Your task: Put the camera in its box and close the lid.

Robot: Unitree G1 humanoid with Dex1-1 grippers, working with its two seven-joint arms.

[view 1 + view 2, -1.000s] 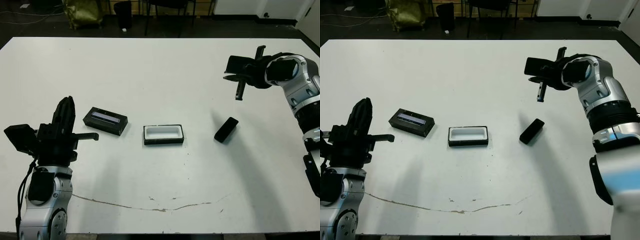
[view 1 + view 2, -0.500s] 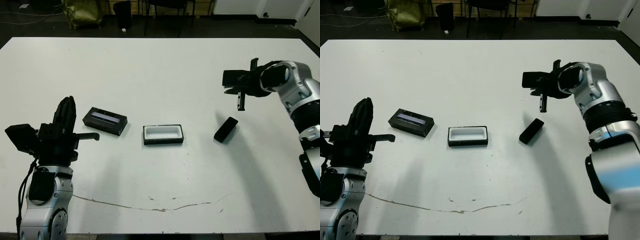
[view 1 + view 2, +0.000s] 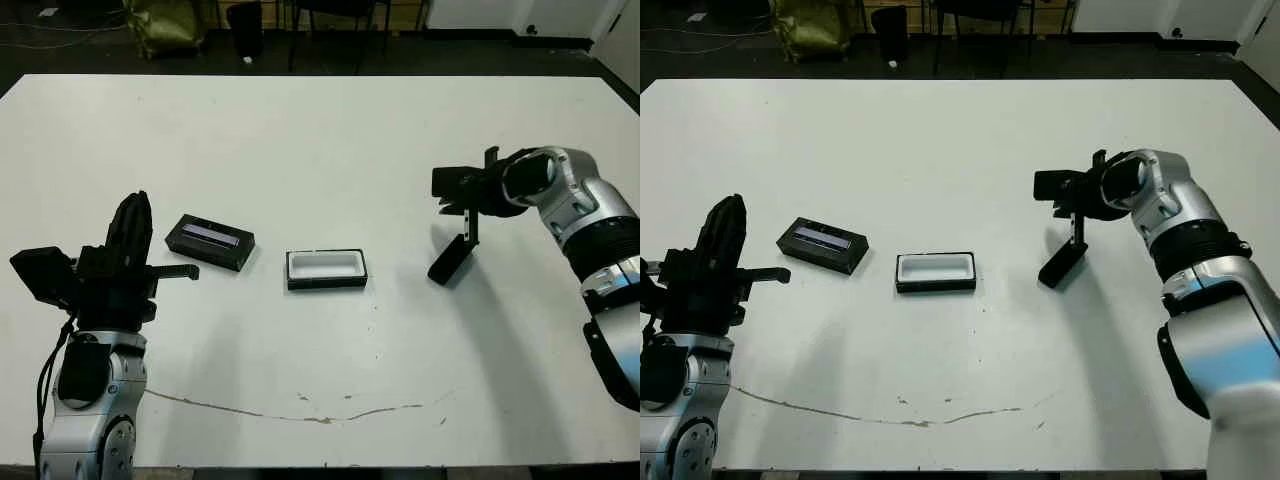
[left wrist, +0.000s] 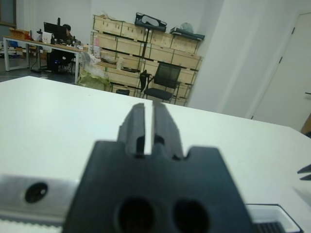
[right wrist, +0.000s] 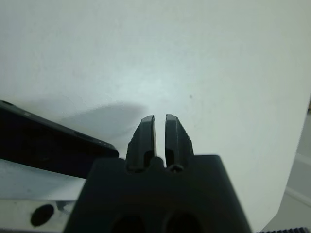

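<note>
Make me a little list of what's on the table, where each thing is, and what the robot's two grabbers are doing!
camera: flat black slab on the table, toward the robot's right, not in the box
box: open, white inside, empty, mid-table
lid: black with a grey strip, off the box, lying on the box's left
right gripper: fingers shut, holding nothing, tips pointing down just above the camera's far end
left gripper: fingers shut, empty, raised near the lid
task so far: camera not yet picked up

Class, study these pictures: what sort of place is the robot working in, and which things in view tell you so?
Probably a lab or workshop with storage: stacked wooden crates line the back wall, an office chair stands before them, and a desk with a monitor sits beyond the white table.
</note>
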